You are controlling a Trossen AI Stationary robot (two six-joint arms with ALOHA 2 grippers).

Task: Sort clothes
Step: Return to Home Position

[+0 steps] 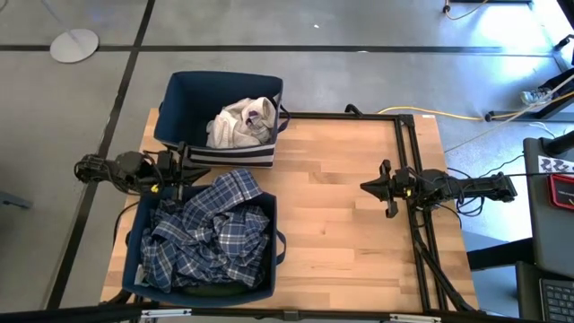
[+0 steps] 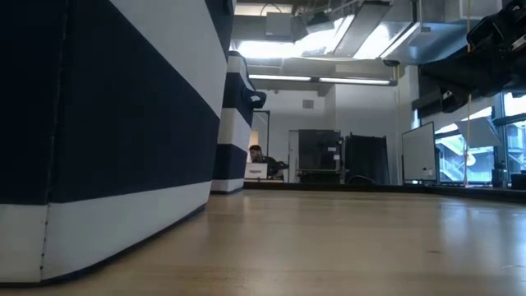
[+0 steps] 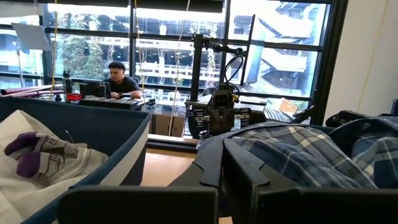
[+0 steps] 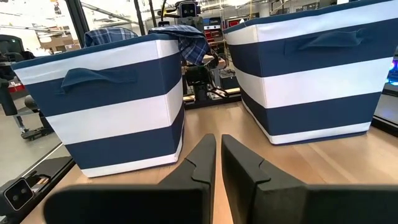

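Clothes are all binned: plaid shirt [image 1: 211,235] in lower bin [image 1: 134,253] at 8 o'clock, white pile [image 1: 235,127] plus sock [image 3: 28,152] in upper bin [image 1: 188,97] at 11. Soft, light, floppy; pinch a raised fold. Left gripper [image 1: 193,172] between bins, right gripper [image 1: 369,187] at 3, both closed, empty.

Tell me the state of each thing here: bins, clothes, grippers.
White-clothes bin: upright, part full.
Plaid-shirt bin: upright, full.
White clothes: crumpled in their bin.
Sock: lying on the white clothes.
Plaid shirt: crumpled, spilling over the rim.
Left gripper: shut, empty, between the bins.
Right gripper: shut, empty, over bare table.
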